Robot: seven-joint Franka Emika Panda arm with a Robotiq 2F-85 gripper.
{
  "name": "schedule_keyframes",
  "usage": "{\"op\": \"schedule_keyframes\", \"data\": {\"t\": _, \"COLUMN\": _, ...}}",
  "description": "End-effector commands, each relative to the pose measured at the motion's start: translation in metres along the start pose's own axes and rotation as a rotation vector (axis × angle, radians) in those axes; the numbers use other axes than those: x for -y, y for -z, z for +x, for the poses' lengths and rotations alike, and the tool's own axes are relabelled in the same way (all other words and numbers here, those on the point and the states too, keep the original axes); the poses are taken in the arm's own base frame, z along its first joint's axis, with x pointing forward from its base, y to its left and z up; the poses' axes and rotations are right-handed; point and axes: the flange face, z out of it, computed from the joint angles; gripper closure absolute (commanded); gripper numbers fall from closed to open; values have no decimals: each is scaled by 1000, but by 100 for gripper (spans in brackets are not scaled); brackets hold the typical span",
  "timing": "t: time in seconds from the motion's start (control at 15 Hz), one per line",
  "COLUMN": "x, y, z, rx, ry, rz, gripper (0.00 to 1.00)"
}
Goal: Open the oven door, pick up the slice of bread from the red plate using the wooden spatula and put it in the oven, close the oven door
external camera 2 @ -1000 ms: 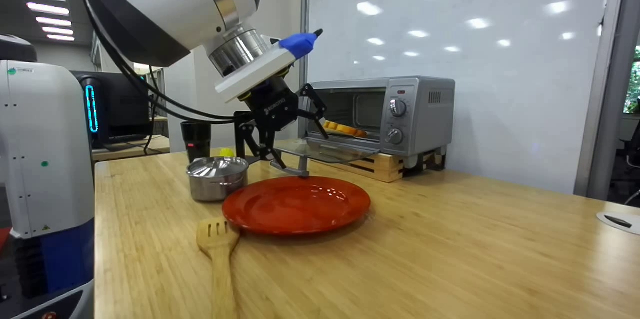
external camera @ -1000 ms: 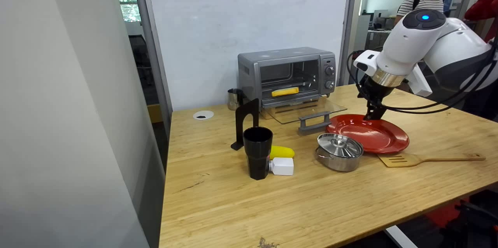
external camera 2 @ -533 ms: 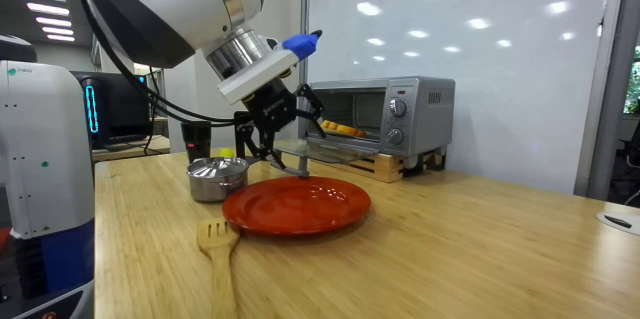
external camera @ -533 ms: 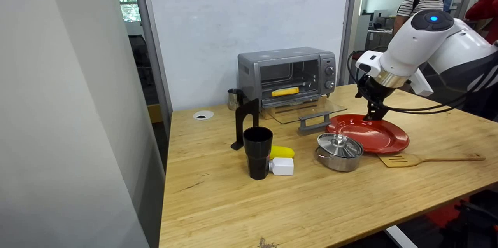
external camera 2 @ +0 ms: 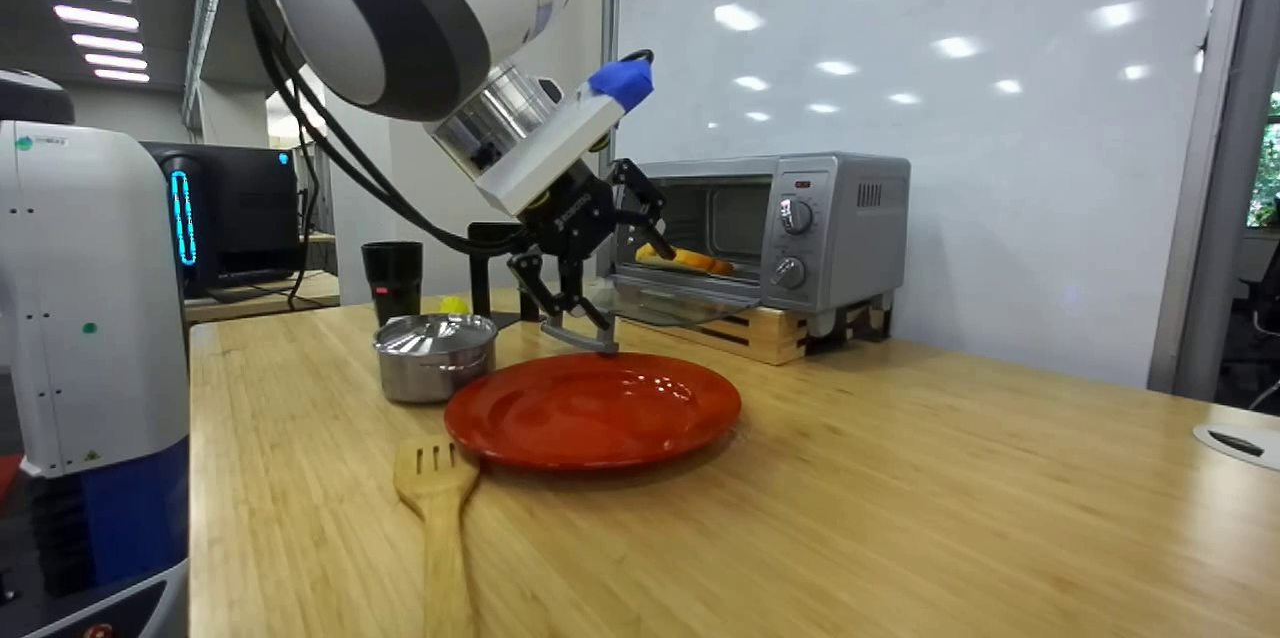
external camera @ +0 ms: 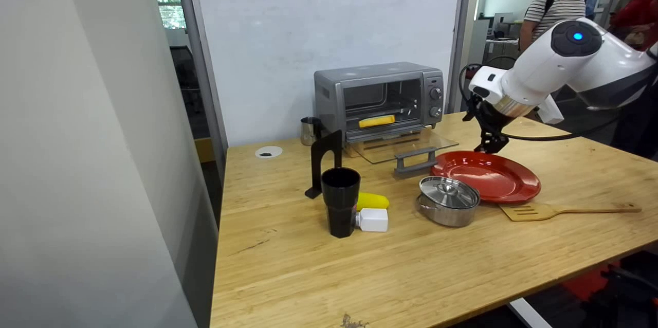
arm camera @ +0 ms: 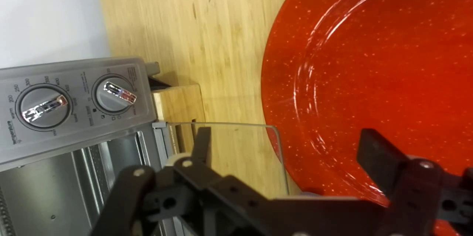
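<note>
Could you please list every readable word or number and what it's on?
"ROBOTIQ", blurred: on the gripper
"200": around the upper oven dial
"250": same
"300": same
"350": same
"400": same
"450": same
Too small or blurred: everything else, including lettering around the lower oven dial and red mark on the black tumbler.

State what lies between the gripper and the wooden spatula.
The red plate lies between the gripper and the wooden spatula, as both exterior views show.

Black two-fingered gripper (external camera 2: 637,288), jaws apart, near boxy silver oven (external camera 2: 815,238); slotted tan wooden spatula (external camera 2: 441,508) beside round red plate (external camera 2: 592,413)
</note>
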Motion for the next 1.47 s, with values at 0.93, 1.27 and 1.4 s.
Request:
{"op": "schedule_keyframes", "data": {"t": 0.93, "x": 12, "y": -79, "z": 34, "rx": -65, "ry": 75, "rz": -115, "gripper": 0}}
{"op": "schedule_keyframes", "data": {"t": 1.27, "x": 11, "y": -82, "z": 37, "rx": -78, "ry": 111, "rz": -159, "gripper": 0}}
{"op": "schedule_keyframes", "data": {"t": 1.4, "x": 10, "y": -81, "z": 38, "rx": -85, "ry": 124, "rz": -176, "gripper": 0}}
